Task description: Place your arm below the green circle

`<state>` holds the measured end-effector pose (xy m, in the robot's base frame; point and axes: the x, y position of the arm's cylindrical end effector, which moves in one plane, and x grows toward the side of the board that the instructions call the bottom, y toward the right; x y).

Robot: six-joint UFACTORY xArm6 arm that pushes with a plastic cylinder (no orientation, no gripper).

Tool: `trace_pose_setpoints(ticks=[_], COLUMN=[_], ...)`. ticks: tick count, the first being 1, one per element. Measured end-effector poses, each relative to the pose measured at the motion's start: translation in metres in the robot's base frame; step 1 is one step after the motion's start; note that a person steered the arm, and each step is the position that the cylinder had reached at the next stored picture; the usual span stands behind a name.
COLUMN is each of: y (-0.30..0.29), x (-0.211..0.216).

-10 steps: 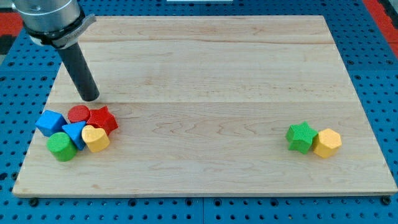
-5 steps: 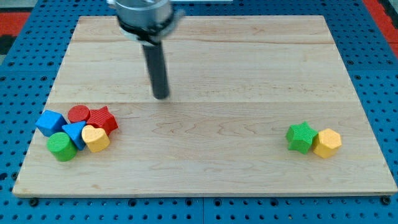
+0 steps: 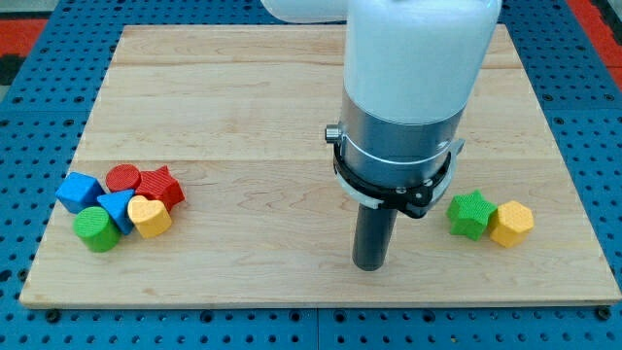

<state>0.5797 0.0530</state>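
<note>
The green circle [image 3: 95, 227] lies at the lower left of the wooden board [image 3: 292, 107], in a tight cluster with a blue cube [image 3: 78, 191], a red circle [image 3: 122, 177], a red star [image 3: 160, 186], a blue triangle [image 3: 118, 209] and a yellow heart [image 3: 149, 216]. My tip [image 3: 369, 264] rests on the board near its bottom edge, right of centre. It is far to the right of the green circle and slightly lower in the view. The arm's body hides part of the board's upper middle.
A green star [image 3: 469, 214] and a yellow hexagon [image 3: 511, 224] sit touching each other at the right, just right of my tip. The board's bottom edge [image 3: 321, 303] runs close below the tip. Blue pegboard surrounds the board.
My tip has swept from above the left cluster rightward, then down to the lower right of centre. The blocks have not moved.
</note>
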Motion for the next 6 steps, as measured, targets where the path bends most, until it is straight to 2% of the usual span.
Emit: trace_pose_setpoints(ticks=[2, 4, 5, 6], y=[-0.015, -0.035, -0.093, -0.126], x=[0.039, 0.038, 0.038, 0.038])
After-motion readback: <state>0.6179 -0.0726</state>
